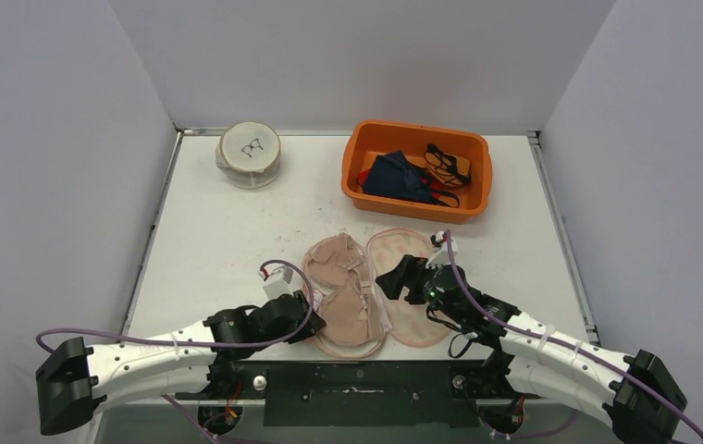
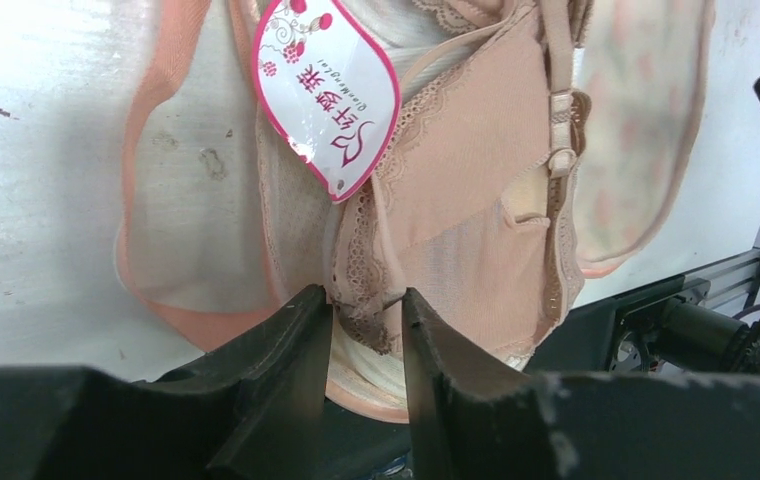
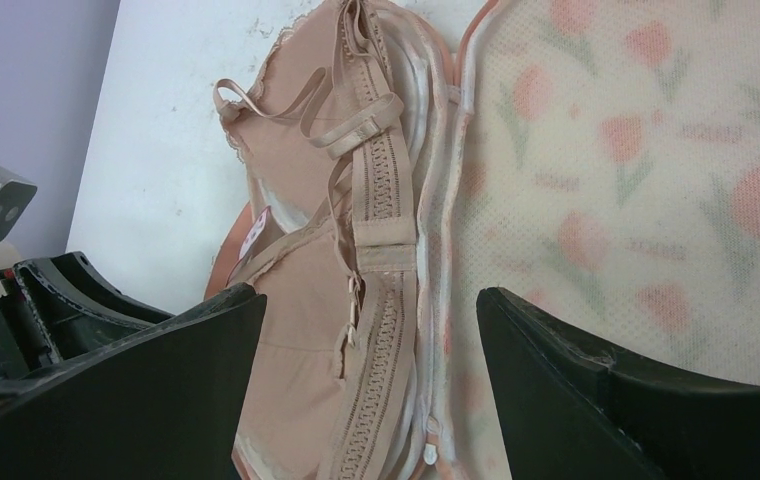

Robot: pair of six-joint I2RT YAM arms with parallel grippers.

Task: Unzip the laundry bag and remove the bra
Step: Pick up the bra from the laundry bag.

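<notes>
Bag point(image 1: 422, 310) lies unzipped and spread in two halves on the counter point(image 1: 228, 231), near its front edge and between the arms. Bra point(image 1: 340, 301) lies folded in the left half with a pink tag point(image 2: 326, 90) on top. It is not yet lifted out.

Left gripper point(image 2: 368, 305) is low at the near edge of the bra. Its fingers point(image 2: 291, 345) stand a narrow gap apart with the lace hem between them. The wrist view does not settle whether they already bite the cloth or only flank it.

Right gripper point(image 3: 368, 300) hovers over the zip point(image 3: 444, 260) where the two halves meet. Its fingers are wide apart and hold nothing.

Step in hand, as I judge it: pinch the bra and draw it clear of the bag.

Notes for doing it well:
- The bag's peach rim sits just under the hem. Take the lace and cup cloth only, since catching the rim would drag the bag along.
- Make the pinch firm before any lift; lace alone looks thin and slippery.
- Lift first, then carry left, away from the zip. The straps and hook band lie next to the zip and could snag.
- The right gripper could press on the empty flowered half to hold the bag down.
- If the bag rises with the bra, stop and re-grip.
</notes>
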